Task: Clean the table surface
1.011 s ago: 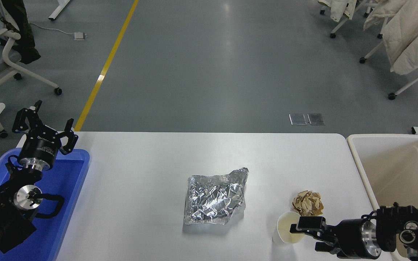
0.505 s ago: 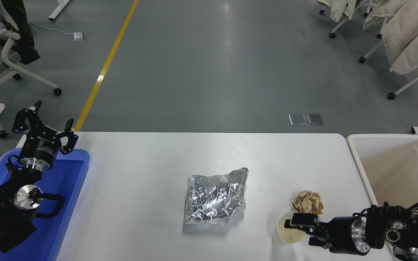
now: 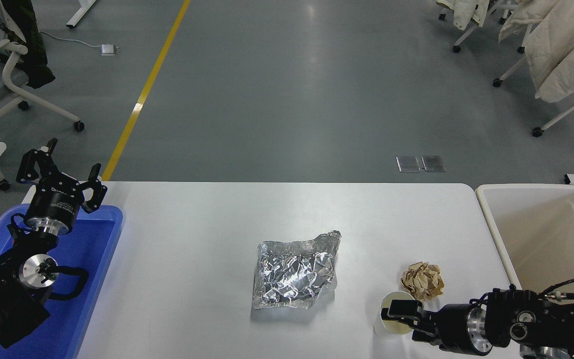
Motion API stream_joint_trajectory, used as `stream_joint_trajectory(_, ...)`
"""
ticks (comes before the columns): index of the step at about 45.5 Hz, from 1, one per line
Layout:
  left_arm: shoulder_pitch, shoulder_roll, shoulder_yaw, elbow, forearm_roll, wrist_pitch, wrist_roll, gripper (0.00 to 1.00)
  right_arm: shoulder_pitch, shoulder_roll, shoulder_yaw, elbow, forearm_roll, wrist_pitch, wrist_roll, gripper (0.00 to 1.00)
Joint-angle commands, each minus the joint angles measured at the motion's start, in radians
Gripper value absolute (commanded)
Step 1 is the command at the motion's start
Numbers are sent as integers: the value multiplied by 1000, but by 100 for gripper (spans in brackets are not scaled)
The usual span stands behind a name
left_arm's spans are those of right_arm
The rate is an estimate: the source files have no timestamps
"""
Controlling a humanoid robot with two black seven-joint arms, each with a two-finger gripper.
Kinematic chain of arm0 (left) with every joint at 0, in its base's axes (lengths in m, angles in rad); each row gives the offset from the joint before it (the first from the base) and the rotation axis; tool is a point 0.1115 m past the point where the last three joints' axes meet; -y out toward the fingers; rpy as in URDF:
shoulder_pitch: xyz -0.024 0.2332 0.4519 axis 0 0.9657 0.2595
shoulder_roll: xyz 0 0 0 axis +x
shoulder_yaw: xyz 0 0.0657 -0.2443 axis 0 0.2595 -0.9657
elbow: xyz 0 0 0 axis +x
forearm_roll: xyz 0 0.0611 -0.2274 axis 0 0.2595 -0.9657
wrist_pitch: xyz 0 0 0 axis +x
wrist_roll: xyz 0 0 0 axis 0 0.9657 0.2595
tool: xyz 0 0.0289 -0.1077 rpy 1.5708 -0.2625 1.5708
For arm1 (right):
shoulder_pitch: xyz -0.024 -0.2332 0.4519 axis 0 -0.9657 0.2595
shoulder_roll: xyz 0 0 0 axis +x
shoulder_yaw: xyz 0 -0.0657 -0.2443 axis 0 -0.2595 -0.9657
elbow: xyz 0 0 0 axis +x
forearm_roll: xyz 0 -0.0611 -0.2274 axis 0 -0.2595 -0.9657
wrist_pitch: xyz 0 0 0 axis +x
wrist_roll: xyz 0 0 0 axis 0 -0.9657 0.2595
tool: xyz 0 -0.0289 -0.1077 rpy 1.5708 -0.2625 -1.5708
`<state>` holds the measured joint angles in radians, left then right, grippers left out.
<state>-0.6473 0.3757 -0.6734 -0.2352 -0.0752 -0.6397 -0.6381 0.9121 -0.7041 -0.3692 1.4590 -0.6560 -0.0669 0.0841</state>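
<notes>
The white table surface (image 3: 192,239) holds a crumpled sheet of silver foil (image 3: 294,271) at its middle. A crumpled brown paper ball (image 3: 422,280) and a white paper cup (image 3: 385,324) lie near the front right. My right gripper (image 3: 402,323) comes in from the right, low over the table. It is open, with its upper finger over the cup's mouth and its lower finger at the cup's right side. My left gripper (image 3: 65,168) is parked open above the blue tray (image 3: 95,249) at the left edge.
A cream-white bin (image 3: 546,234) stands off the table's right end. Beyond the far edge is grey floor with a yellow line (image 3: 142,94), an office chair (image 3: 13,75) at the left and chairs draped with pale coats (image 3: 561,45) at the right.
My right gripper has moved left and slightly down, from over the right part of the cup's mouth to further across it. The cup, paper ball, foil and left arm have not moved.
</notes>
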Motion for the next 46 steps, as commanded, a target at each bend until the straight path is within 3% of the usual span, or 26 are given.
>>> stream_joint_trajectory(1,0,0,0,0,0,0,0,100,-2,23,0,-12,-56,-2,-6,0)
stream_joint_trajectory(34,0,0,0,0,0,0,0,100,19,-64,-8,41,-13,15,-10,0)
stream_joint_trajectory(40,0,0,0,-1,0,-1,0,100,59,-133,-19,93,-19,21,-10,0)
stream_joint_trajectory(46,0,0,0,0,0,-1,0,100,109,-239,-17,126,-25,105,-9,0)
